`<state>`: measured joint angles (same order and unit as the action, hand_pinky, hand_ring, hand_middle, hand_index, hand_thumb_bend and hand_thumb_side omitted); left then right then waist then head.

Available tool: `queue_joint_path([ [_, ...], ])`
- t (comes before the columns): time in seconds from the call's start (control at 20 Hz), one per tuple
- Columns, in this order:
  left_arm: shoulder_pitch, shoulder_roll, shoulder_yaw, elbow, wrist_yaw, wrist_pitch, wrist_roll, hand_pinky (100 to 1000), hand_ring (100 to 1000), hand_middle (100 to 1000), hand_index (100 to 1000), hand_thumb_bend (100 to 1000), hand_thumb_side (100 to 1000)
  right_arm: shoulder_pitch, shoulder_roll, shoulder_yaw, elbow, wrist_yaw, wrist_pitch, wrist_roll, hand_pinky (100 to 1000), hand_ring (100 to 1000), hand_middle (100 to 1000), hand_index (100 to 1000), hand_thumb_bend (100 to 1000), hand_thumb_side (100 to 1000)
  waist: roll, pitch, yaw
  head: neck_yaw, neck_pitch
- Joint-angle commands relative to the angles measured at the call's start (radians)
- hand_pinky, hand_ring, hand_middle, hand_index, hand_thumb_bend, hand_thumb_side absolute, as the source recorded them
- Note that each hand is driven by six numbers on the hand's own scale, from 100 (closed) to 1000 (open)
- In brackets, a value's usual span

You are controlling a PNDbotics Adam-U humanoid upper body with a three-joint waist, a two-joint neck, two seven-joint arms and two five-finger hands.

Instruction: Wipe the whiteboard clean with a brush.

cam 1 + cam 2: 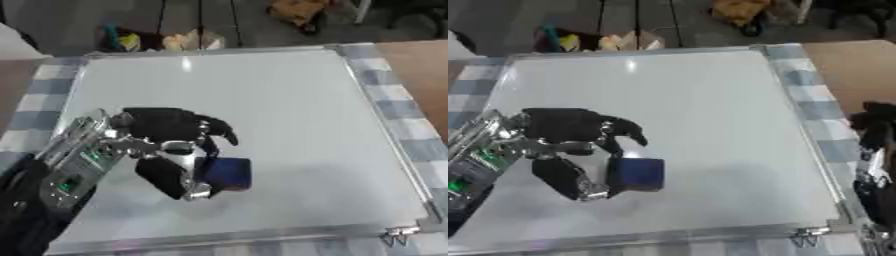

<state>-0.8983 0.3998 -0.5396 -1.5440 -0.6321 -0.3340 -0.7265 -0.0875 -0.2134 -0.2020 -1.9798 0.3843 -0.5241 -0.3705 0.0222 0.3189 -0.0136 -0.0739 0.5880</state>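
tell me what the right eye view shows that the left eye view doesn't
Only the right eye view shows the right hand, a dark shape at the picture's right edge, beside the whiteboard and off its surface; whether its fingers are open or shut cannot be made out. Only the left eye view shows more of the left forearm toward the lower left corner. Both show the left hand with its fingers and thumb curled round a dark blue brush resting on the whiteboard, and the checked cloth under the board.
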Motion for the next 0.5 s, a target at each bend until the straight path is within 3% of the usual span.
queue_joint_path([
  [0.05, -0.012, -0.004, -0.002, 0.009, -0.019, -0.018, 0.005, 738, 1000, 889, 546, 306, 941, -0.002, -0.005, 0.0, -0.02, -0.009, 0.003, 0.002, 467, 534, 464, 675, 100, 717, -0.001, -0.022, -0.001, -0.005, 0.007],
  [0.25, -0.008, -0.012, -0.006, 0.03, -0.043, -0.031, 0.015, 749, 1000, 870, 561, 349, 965, -0.002, -0.003, 0.002, -0.02, -0.01, 0.005, 0.005, 467, 534, 463, 674, 100, 715, 0.0, -0.022, -0.001, -0.007, 0.01],
  [0.5, 0.001, -0.024, 0.005, 0.069, -0.13, -0.054, 0.08, 769, 995, 864, 586, 364, 931, -0.002, 0.0, 0.002, -0.02, -0.011, 0.007, 0.01, 467, 534, 461, 673, 100, 714, 0.0, -0.021, -0.002, -0.009, 0.011],
])
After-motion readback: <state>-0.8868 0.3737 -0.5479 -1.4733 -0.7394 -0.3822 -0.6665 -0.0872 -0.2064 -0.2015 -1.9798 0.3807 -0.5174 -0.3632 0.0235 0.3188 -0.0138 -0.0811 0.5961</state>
